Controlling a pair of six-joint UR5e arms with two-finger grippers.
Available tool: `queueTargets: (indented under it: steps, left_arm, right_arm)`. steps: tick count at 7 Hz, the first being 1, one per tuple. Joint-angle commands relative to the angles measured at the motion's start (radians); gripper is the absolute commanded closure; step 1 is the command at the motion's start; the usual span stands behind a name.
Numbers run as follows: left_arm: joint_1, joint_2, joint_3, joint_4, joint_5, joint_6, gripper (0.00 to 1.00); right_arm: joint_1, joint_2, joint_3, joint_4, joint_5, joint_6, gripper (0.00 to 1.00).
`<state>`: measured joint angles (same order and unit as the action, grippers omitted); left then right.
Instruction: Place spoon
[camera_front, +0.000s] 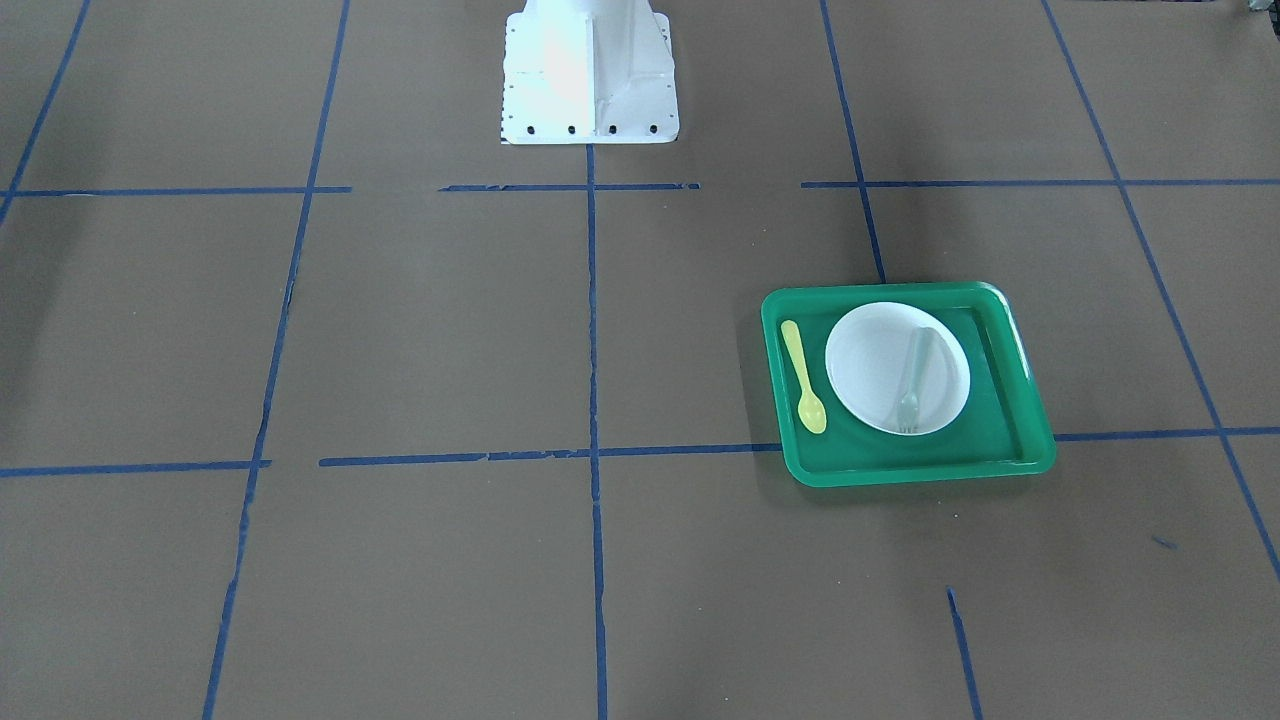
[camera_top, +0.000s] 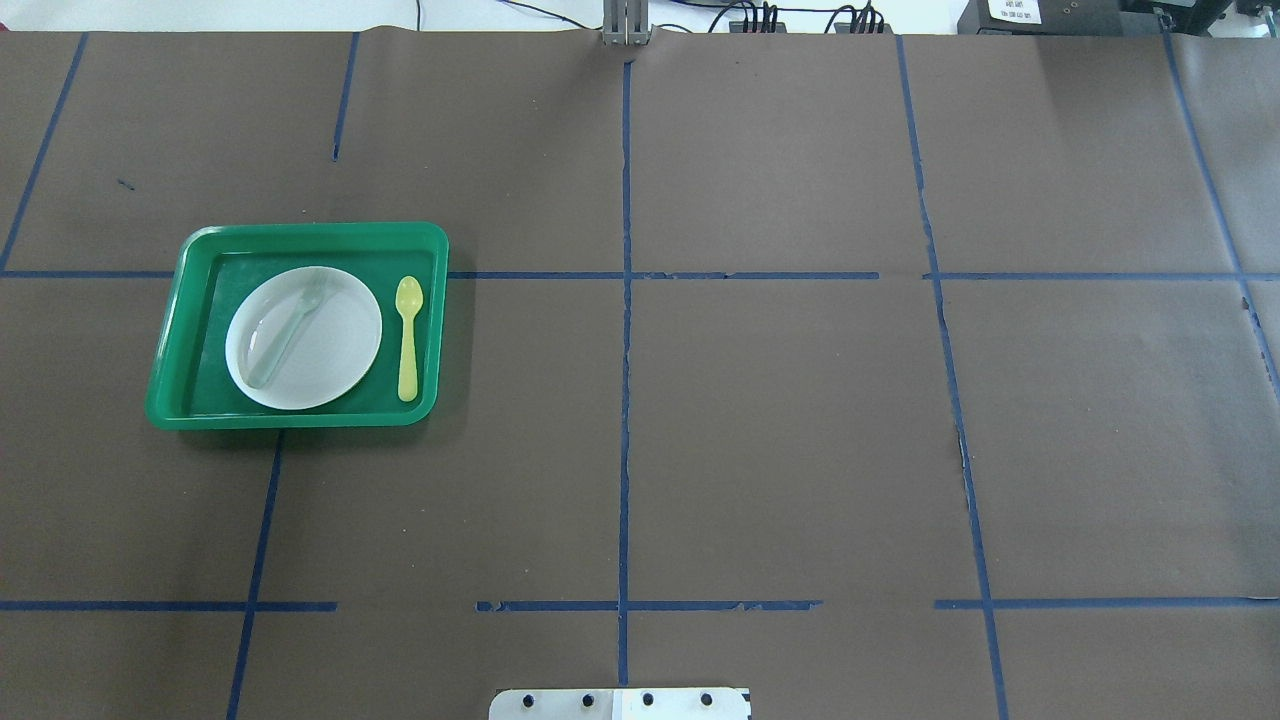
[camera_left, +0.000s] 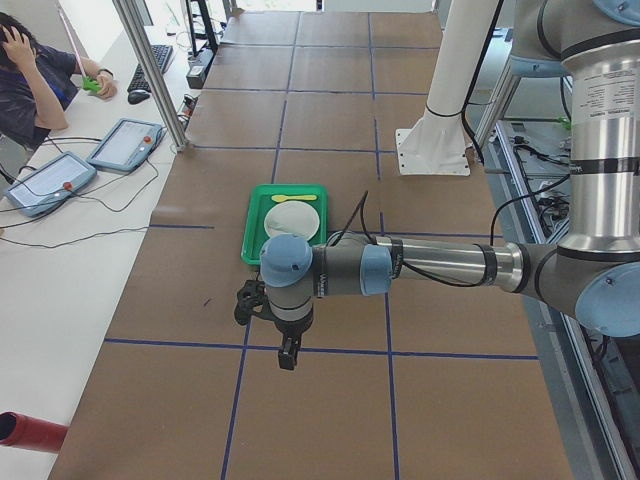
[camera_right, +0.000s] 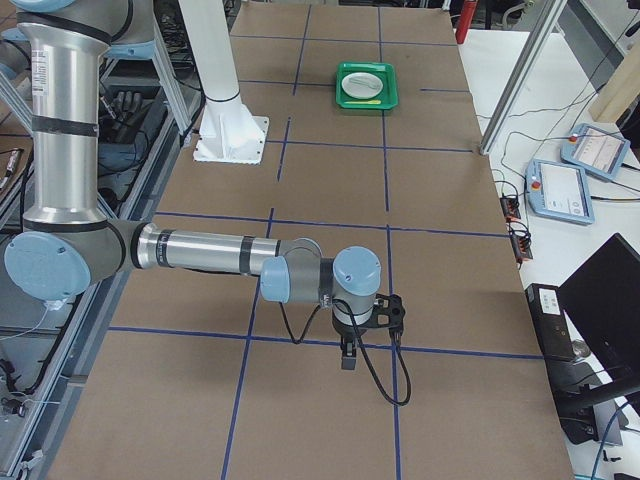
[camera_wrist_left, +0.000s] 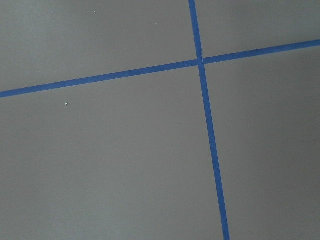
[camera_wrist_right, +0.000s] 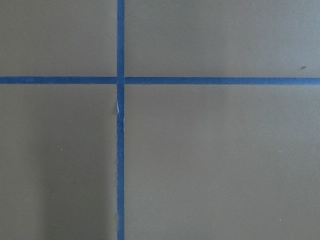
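The pale yellow spoon (camera_front: 803, 377) lies flat on the floor of a green tray (camera_front: 900, 476), beside a white plate (camera_front: 875, 365), with its bowl toward the far side. In the overhead view the spoon (camera_top: 408, 338) is to the right of the plate (camera_top: 335, 350). A translucent fork (camera_top: 285, 330) rests on the plate. My left gripper (camera_left: 287, 355) shows only in the exterior left view, above bare table well short of the tray; I cannot tell whether it is open. My right gripper (camera_right: 347, 358) shows only in the exterior right view, far from the tray (camera_right: 367, 102); I cannot tell its state.
Brown paper with blue tape lines covers the table (camera_top: 780, 420). The robot's white base (camera_front: 590, 75) stands at the middle of the table's near edge. Operator tablets (camera_left: 125, 145) and a person (camera_left: 30, 85) are past the table's far edge. Both wrist views show only paper and tape.
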<state>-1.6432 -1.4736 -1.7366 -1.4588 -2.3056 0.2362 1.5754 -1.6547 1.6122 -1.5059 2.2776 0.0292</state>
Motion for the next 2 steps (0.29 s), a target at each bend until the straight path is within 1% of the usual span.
queueTargets:
  steps: [1, 2]
  left_arm:
    - [-0.001, 0.002, 0.003, 0.0, 0.0, 0.0, 0.0]
    - [-0.001, 0.006, 0.003, 0.0, 0.002, 0.0, 0.0]
  right_arm:
    - [0.0, 0.0, 0.0, 0.0, 0.0, 0.0, 0.0]
    - [0.0, 0.0, 0.0, 0.0, 0.0, 0.0, 0.0]
